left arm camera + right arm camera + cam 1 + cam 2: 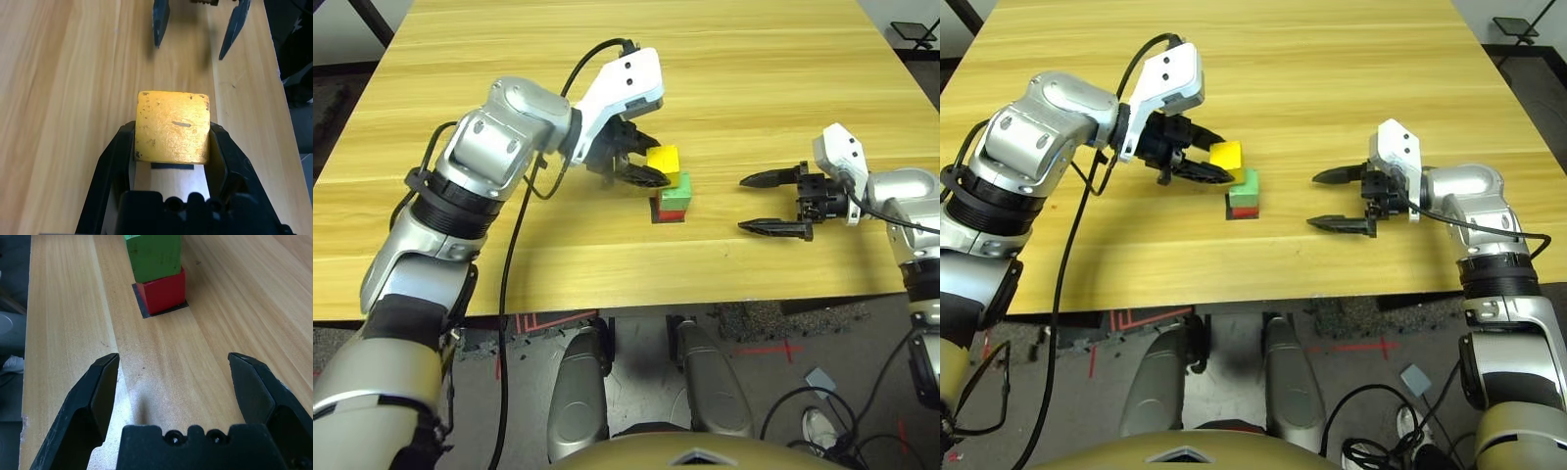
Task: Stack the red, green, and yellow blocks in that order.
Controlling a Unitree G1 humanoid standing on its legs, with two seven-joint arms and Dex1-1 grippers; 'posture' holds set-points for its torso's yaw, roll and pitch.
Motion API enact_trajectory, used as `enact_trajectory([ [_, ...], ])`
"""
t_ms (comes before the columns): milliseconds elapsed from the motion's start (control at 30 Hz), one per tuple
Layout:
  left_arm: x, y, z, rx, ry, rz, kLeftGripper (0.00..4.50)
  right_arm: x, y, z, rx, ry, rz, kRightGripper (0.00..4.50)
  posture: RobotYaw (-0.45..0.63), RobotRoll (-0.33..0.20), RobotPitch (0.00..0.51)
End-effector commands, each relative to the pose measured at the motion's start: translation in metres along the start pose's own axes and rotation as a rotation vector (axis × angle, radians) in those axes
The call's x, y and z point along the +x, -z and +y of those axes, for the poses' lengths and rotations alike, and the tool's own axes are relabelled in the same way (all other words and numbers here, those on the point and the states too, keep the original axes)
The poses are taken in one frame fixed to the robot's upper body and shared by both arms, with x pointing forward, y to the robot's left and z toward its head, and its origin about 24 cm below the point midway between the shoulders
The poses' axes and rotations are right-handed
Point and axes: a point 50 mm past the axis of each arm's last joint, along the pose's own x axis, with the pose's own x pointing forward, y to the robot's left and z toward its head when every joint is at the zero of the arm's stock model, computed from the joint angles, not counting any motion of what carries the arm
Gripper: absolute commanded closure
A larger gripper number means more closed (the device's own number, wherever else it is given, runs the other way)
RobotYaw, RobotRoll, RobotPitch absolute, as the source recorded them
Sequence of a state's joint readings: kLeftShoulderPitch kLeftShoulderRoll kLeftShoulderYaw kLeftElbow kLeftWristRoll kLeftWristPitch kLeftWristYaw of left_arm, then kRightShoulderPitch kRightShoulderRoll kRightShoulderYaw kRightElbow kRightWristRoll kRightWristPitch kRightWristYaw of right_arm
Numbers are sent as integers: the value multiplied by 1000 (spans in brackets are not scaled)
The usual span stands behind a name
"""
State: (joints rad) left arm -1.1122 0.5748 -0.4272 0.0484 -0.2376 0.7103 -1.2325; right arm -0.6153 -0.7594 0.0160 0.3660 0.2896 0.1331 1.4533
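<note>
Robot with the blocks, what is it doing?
It is stacking small matte cubes. The bright red cube sits on a flat black square patch, with the light green cube on top. The left gripper holds the yellow cube at the stack's top. The right gripper waits open beside it.

Green block (152,257) gets chopped off by the frame edge in the right wrist view, so its top is lost. In the left wrist view the left tool (172,161) hides the lower side faces of the yellow block (172,127). The black patch (658,214) mostly sits buried under the red block (673,212), just a sliver at its 9 o'clock.
</note>
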Motion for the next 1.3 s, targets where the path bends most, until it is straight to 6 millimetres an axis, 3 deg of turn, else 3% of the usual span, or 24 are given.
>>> enact_trajectory([
  [33, 5, -8, -2, 27, 30, 9, 2444, -3, 2, 2, 3, 6, -9, 0, 15, 78, 223],
  [833, 16, -3, -1, 45, 44, 50, 2444, 0, 3, 5, 13, 22, -28, 0, 3, 90, 237],
  [1067, 18, -5, -4, 46, 63, 41, 66, -3, 3, 3, 12, 33, -25, 0, 7, 89, 237],
  [1233, 15, -13, -6, 14, 49, -12, 25, -8, -1, -1, 10, 52, -44, 0, 18, 87, 235],
  [1300, 5, -21, -3, -21, 13, -84, 25, -19, -7, -6, 23, 94, -73, 0, 22, 82, 233],
])
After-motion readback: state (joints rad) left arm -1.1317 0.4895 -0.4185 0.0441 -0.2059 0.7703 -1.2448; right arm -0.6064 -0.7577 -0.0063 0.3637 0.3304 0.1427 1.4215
